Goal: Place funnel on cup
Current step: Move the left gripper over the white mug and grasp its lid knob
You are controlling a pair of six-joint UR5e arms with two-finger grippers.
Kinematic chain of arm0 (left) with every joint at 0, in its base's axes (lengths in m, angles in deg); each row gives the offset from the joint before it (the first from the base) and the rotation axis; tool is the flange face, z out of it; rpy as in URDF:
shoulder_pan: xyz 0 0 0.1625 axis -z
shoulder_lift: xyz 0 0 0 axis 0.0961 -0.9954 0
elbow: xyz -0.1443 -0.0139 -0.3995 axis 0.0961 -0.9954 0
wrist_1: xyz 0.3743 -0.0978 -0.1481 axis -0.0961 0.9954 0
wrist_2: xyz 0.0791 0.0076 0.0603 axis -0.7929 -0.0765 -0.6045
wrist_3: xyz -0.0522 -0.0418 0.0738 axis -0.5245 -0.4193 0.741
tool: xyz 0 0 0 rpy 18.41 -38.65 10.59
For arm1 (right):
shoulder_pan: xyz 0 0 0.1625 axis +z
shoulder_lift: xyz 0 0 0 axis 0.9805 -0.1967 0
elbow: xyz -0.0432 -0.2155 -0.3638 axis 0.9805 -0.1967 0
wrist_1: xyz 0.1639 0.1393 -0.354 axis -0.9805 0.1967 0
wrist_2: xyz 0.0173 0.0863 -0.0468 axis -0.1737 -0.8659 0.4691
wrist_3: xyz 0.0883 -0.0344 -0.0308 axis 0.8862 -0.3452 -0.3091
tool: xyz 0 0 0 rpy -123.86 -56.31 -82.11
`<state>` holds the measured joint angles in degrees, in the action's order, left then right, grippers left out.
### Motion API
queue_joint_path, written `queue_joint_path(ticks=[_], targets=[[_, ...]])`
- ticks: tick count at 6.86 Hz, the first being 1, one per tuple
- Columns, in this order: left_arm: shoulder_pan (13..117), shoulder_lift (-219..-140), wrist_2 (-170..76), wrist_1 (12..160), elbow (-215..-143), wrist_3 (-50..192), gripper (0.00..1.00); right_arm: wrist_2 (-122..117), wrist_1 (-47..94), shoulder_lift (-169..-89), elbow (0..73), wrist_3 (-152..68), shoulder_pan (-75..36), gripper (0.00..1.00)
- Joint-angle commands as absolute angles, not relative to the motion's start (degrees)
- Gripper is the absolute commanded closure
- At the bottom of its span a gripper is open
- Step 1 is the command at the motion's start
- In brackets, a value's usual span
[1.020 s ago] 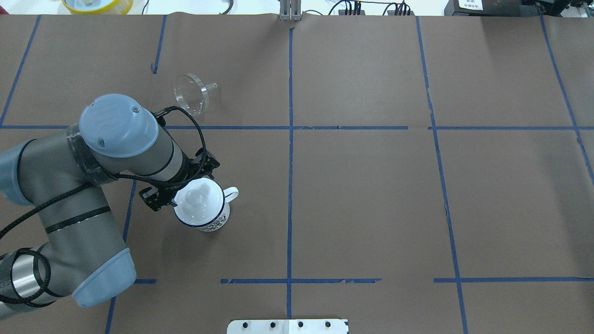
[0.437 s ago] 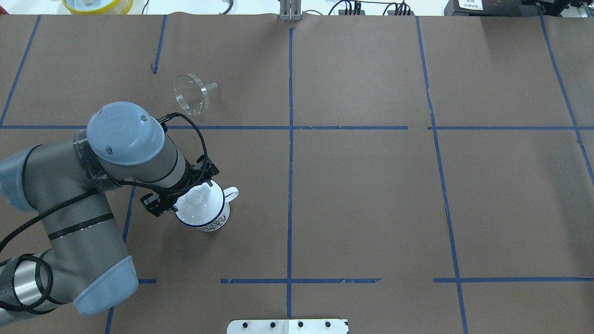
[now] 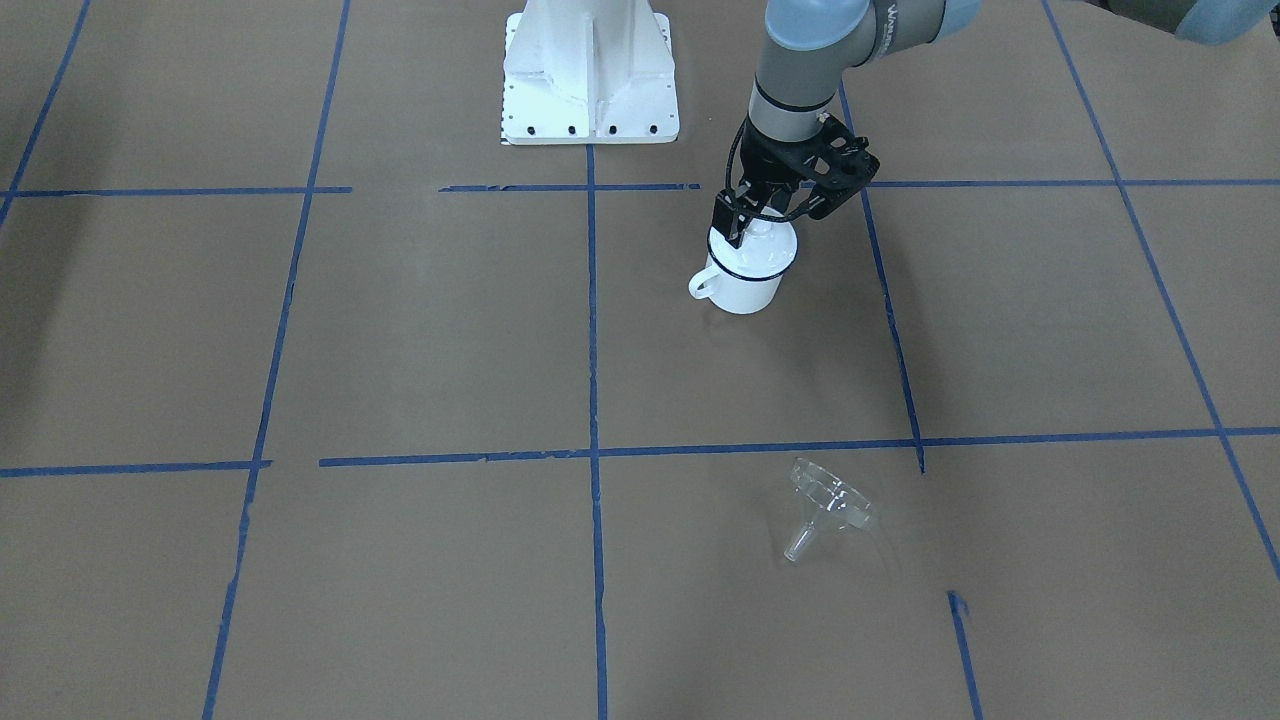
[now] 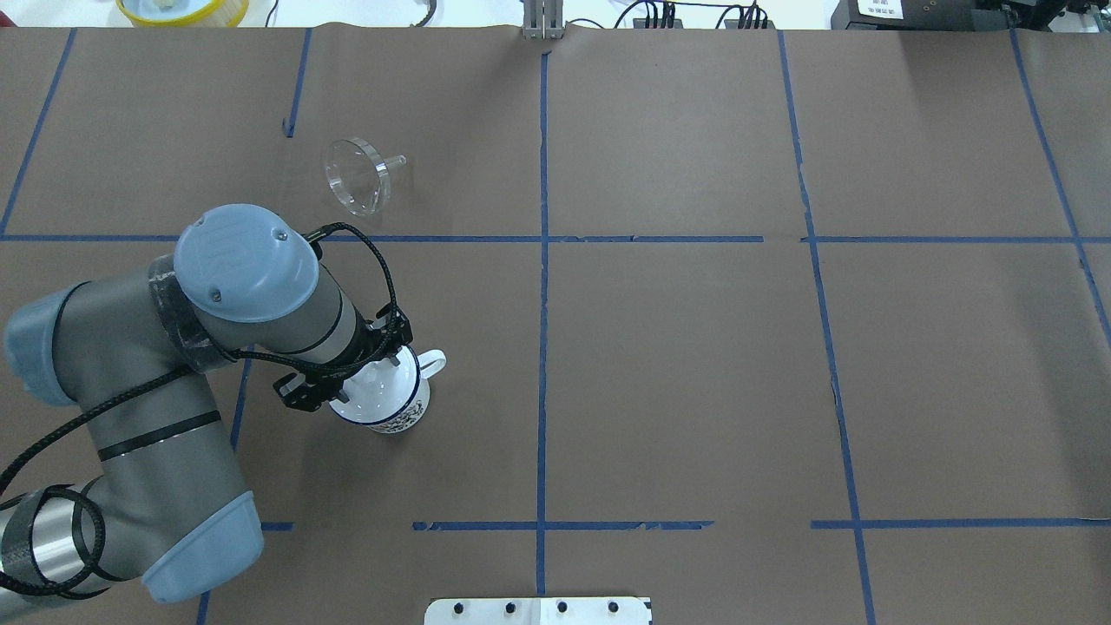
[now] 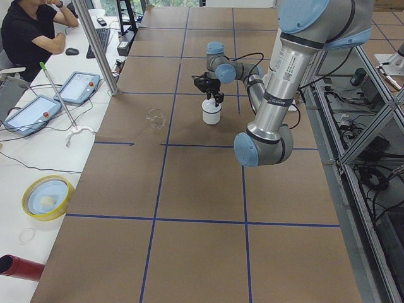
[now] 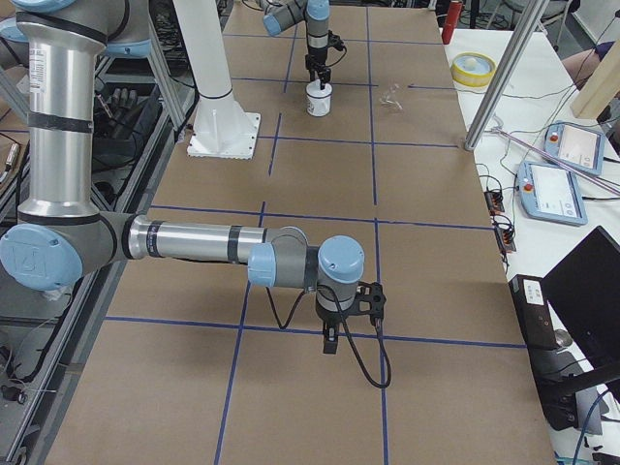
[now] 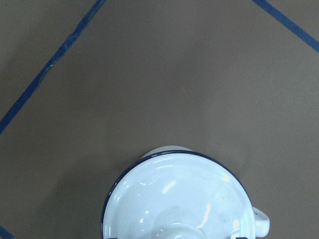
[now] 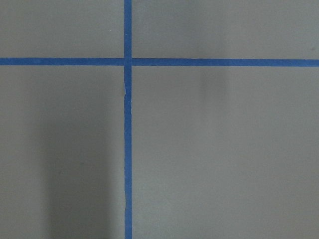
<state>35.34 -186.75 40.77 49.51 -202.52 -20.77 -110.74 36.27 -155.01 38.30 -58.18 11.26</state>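
The cup (image 3: 745, 285) is a white mug with a dark blue rim, upright left of the table's middle (image 4: 399, 410). A round white lid (image 7: 174, 199) with a knob sits on it. My left gripper (image 3: 757, 222) is right over the lid, jaws open on either side of the knob; the overhead view (image 4: 369, 369) mostly hides it under the wrist. The clear funnel (image 4: 356, 176) (image 3: 830, 505) lies on its side farther out on the table, apart from the cup. My right gripper (image 6: 329, 341) hangs over bare table far from both; it is open.
The brown table cover carries a grid of blue tape lines. The white robot base plate (image 3: 590, 70) stands at the robot's edge. A yellow bowl (image 4: 182, 9) sits past the far edge. An operator (image 5: 31, 31) sits at the side desk.
My left arm has moved toward the cup and lowered, so the gripper now covers more of the lid. The cup, lid and funnel have not moved.
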Motion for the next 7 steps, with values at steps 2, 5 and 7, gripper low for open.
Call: queue_joint_path(ticks=[2,5,7], targets=[[35.66,-187.03,40.78,47.27,-204.38,-20.78,1.00,-110.74,36.27,-155.02,38.30,-58.18,11.25,0.00],[36.53,-187.64,40.34,45.43,-205.35,-20.78,1.00,-110.74,36.27,-155.02,38.21,-58.18,11.25,0.00],[41.52,-188.53,40.25,42.34,-209.73,-20.70,1.00,-110.74,36.27,-155.02,38.21,-58.18,11.25,0.00]])
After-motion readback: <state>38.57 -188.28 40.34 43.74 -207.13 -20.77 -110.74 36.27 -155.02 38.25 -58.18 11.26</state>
